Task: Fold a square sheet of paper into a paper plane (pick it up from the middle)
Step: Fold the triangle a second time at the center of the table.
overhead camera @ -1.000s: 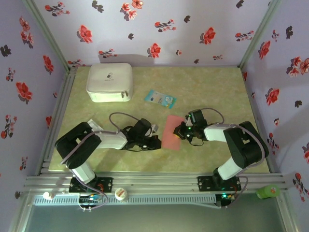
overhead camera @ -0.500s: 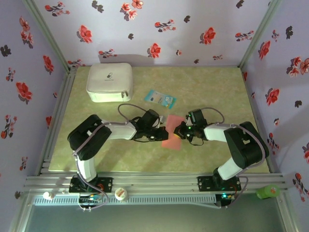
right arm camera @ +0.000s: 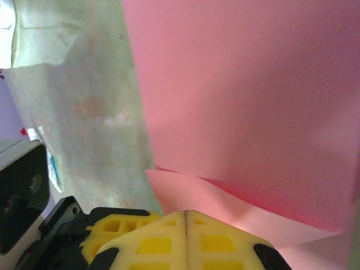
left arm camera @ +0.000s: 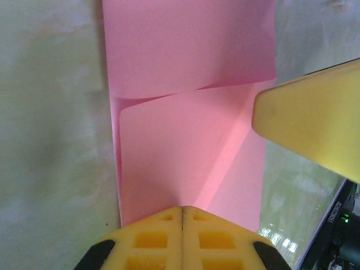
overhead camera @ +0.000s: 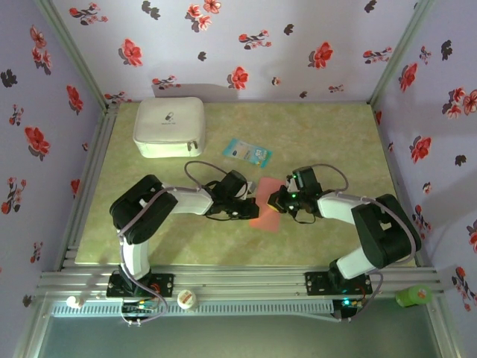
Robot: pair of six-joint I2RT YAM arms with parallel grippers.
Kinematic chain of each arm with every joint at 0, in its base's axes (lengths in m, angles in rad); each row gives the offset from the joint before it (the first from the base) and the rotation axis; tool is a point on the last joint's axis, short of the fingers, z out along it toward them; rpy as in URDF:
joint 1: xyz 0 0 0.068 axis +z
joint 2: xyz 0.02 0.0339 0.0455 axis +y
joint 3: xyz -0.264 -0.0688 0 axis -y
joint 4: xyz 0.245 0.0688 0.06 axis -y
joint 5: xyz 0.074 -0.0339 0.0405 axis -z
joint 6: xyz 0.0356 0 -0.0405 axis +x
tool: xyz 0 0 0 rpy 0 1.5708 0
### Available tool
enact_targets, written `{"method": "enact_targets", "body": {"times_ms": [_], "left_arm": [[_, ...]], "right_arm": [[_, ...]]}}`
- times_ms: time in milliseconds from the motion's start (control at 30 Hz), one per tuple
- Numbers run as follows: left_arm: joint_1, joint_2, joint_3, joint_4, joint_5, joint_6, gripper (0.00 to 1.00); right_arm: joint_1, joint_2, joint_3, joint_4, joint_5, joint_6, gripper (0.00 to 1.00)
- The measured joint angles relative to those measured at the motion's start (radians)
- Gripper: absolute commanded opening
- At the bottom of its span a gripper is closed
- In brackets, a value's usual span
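Pink square sheet of paper point(overhead camera: 265, 216) looks light, limp, crease-prone; best pinched mid-sheet. Shut and empty over it: left gripper point(overhead camera: 252, 209), right gripper point(overhead camera: 273, 201).

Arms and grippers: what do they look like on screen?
The left arm and right arm are black with white forearm shells and looping black cables. The left gripper and right gripper have yellow wedge fingers with square pockets.

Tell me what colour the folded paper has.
Plain salmon pink; the paper shows best in the left wrist view.
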Motion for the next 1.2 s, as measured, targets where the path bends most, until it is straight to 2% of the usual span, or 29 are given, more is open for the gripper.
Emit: {"method": "enact_targets", "body": {"times_ms": [267,633,1000,1200], "left_arm": [[0.0,0.0,0.0,0.0,0.0,0.001,0.01],[-0.001,0.005,0.0,0.012,0.001,0.007,0.0],[-0.004,0.005,-0.002,0.019,0.001,0.007,0.0],[-0.007,0.002,-0.005,0.026,-0.003,-0.004,0.01]], "right_arm": [[0.054,0.061,-0.025,0.018,-0.008,0.005,0.0],[-0.049,0.049,-0.051,0.042,-0.04,0.005,0.0],[-0.151,-0.065,-0.05,-0.131,0.124,-0.023,0.0],[-0.158,-0.137,-0.034,-0.198,0.137,-0.031,0.03]]}}
